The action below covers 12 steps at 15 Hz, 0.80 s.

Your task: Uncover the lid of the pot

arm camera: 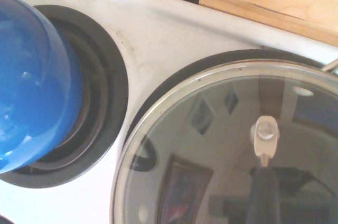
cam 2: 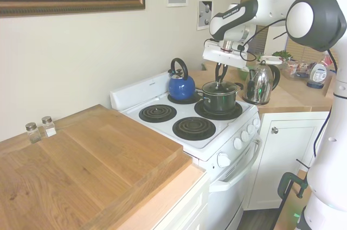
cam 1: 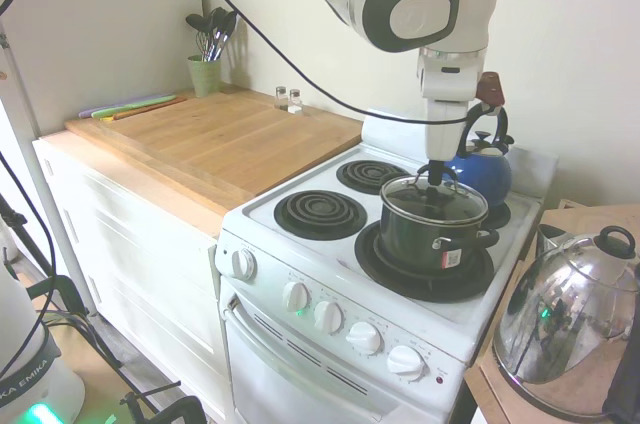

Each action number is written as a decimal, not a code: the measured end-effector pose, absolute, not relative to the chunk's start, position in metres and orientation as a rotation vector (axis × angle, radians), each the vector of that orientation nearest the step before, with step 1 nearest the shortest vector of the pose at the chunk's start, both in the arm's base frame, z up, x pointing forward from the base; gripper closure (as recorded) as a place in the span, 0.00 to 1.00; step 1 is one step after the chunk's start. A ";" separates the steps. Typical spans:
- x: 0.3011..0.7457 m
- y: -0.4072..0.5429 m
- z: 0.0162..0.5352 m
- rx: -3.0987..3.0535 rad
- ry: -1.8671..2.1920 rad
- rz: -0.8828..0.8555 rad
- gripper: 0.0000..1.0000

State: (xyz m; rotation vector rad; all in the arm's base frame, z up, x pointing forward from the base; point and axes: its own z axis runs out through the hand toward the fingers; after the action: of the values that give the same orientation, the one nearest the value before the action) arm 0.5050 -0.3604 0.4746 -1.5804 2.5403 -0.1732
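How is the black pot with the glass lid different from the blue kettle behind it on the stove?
The black round pot is low and straight-walled; the blue kettle is rounded. The pot has short side handles and a clear glass lid; the kettle has a tall black loop handle. The gripper is at the pot's lid, not the kettle. Both sit on coil burners.

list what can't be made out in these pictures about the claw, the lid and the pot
- Claw: its fingertips blur into the black arched loop handle in both exterior views, so open or shut is unclear.
- Round clear glass lid: cut off by the wrist view's edge; reflections hide what lies under it.
- Black round cooking pot: its white sticker is too small to read.
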 end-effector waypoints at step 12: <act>0.455 -0.291 0.586 -1.715 2.398 -0.434 1.00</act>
State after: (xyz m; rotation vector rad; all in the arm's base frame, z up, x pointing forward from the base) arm 0.4552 -0.2908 0.5856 -1.7152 2.3979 -0.4338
